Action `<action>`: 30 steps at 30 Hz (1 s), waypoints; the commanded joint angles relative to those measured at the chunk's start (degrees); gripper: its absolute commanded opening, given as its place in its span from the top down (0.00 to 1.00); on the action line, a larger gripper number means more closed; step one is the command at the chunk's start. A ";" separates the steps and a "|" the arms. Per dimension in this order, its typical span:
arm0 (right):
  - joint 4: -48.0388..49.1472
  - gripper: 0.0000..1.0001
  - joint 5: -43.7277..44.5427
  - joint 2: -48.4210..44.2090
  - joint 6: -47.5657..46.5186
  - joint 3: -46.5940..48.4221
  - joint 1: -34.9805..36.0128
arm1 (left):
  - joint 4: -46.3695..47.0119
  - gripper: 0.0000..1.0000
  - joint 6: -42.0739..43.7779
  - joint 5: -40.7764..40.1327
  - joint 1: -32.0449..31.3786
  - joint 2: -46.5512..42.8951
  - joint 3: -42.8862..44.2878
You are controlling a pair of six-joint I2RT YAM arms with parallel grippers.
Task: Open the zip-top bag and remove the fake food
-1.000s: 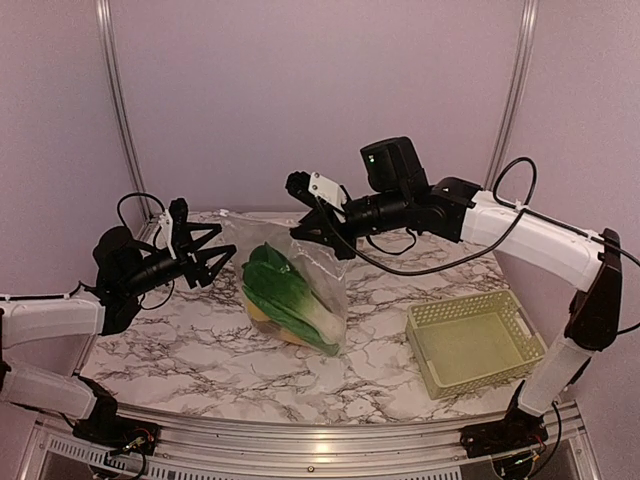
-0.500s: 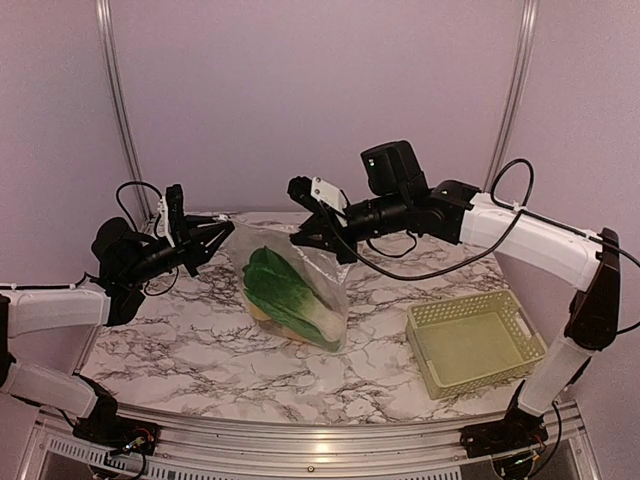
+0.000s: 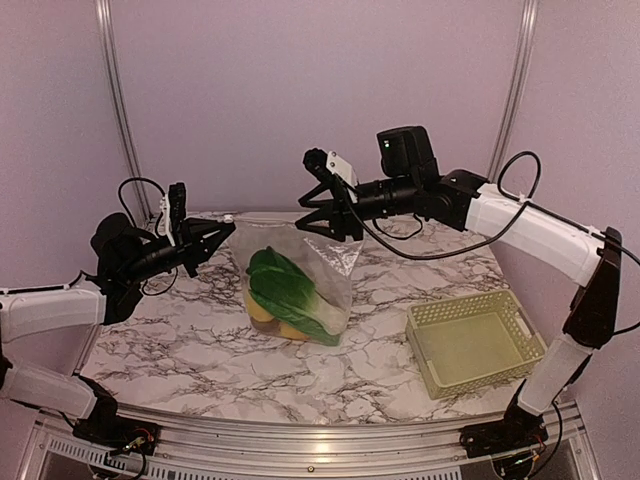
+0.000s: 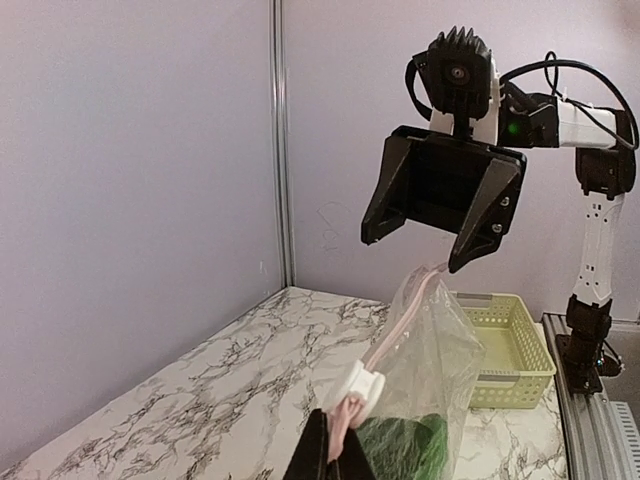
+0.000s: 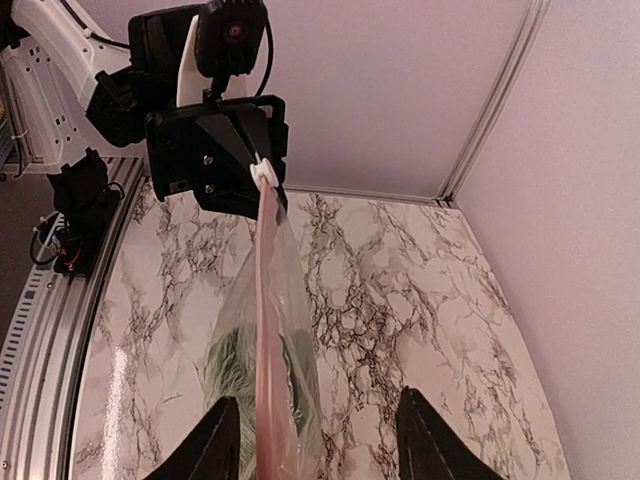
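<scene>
Whereas the left hand [image 3: 218, 238] clamps one end of the zipper strip [image 5: 263, 300], the right hand [image 3: 328, 228] hangs released over the other, the zip-top bag [image 3: 325, 270] of fake food [image 3: 285, 295] standing on the table [image 3: 400, 375] between them, strip running hand to hand.

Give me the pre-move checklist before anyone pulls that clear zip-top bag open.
1. Left gripper shut on the whitish zipper strip of the clear crinkly zip-top bag: ok.
2. Right gripper gripping the bag: not ok, jaws open, not clamping it.
3. White slider beside the left gripper: ok.
4. Zipper opened: not ok, strip looks sealed.
5. Green-white plastic bok choy inside the bag: ok.
6. Pale yellow-green lattice basket apart from the bag: ok.
</scene>
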 commanded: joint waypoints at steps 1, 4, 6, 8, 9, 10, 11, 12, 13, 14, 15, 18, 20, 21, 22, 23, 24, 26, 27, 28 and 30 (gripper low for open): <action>-1.03 0.48 3.27 1.51 -1.58 7.32 2.35 | -4.92 1.00 -1.41 0.42 -0.34 -1.48 4.41; -3.15 0.48 5.01 4.29 -3.01 11.92 4.84 | -8.45 1.00 -1.29 -0.04 -0.94 -1.48 6.22; -5.21 0.49 5.95 6.80 -3.44 15.64 6.28 | -10.25 1.00 -1.20 -0.26 -1.22 -1.36 7.21; -7.09 0.49 6.60 9.27 -3.68 19.83 7.38 | -10.98 1.00 -1.16 -0.49 -1.48 -1.39 7.55; -7.35 0.49 6.87 10.12 -3.65 20.83 7.82 | -11.61 1.00 -1.16 -0.64 -1.59 -1.35 7.70; -7.20 0.49 7.38 10.79 -3.47 21.46 8.26 | -12.49 1.00 -1.06 -0.62 -1.75 -1.32 8.10; -7.01 0.49 7.64 11.38 -3.55 21.99 8.55 | -13.19 1.00 -0.84 -0.52 -1.84 -1.27 8.43; -6.96 0.49 7.98 12.01 -3.67 22.43 8.91 | -13.44 1.00 -0.63 -0.54 -2.09 -1.23 8.64; -7.10 0.50 8.38 12.72 -3.78 23.06 9.15 | -13.48 1.00 -0.51 -0.56 -2.21 -1.28 8.70; -7.42 0.50 8.55 13.52 -3.83 23.88 9.38 | -13.48 1.00 -0.47 -0.62 -2.31 -1.31 8.61; -7.92 0.51 8.61 14.38 -3.95 24.81 9.62 | -13.52 1.00 -0.46 -0.66 -2.41 -1.23 8.65; -8.67 0.54 8.98 16.26 -4.22 26.51 10.19 | -13.61 1.00 -0.23 -0.58 -2.66 -1.30 8.50; -8.31 0.58 8.91 16.71 -4.20 26.53 10.24 | -13.42 1.00 0.01 -0.65 -2.84 -1.39 8.14; -8.21 0.59 8.87 16.84 -4.18 26.58 10.21 | -13.47 1.00 0.23 -0.62 -2.85 -1.47 8.02; -8.14 0.60 8.84 16.99 -4.18 26.52 10.25 | -13.41 1.00 0.35 -0.56 -2.95 -1.59 7.88; -7.97 0.61 8.82 17.08 -4.12 26.53 10.27 | -13.31 1.00 0.46 -0.60 -3.01 -1.70 7.72; -7.88 0.61 8.80 17.25 -4.10 26.57 10.26 | -13.38 1.00 0.56 -0.58 -3.03 -1.74 7.68; -7.62 0.62 8.72 17.60 -4.01 26.73 10.19 | -13.46 1.00 0.64 -0.54 -3.07 -1.84 7.76; -7.32 0.63 8.65 17.65 -3.89 26.74 10.26 | -13.48 1.00 0.71 -0.50 -3.14 -1.74 7.78; -6.96 0.63 8.46 17.77 -3.71 26.78 10.22 | -13.48 1.00 0.76 -0.49 -3.12 -1.70 7.83; -6.66 0.63 7.88 17.96 -3.40 27.11 10.23 | -13.68 1.00 0.98 -0.39 -3.16 -1.59 8.00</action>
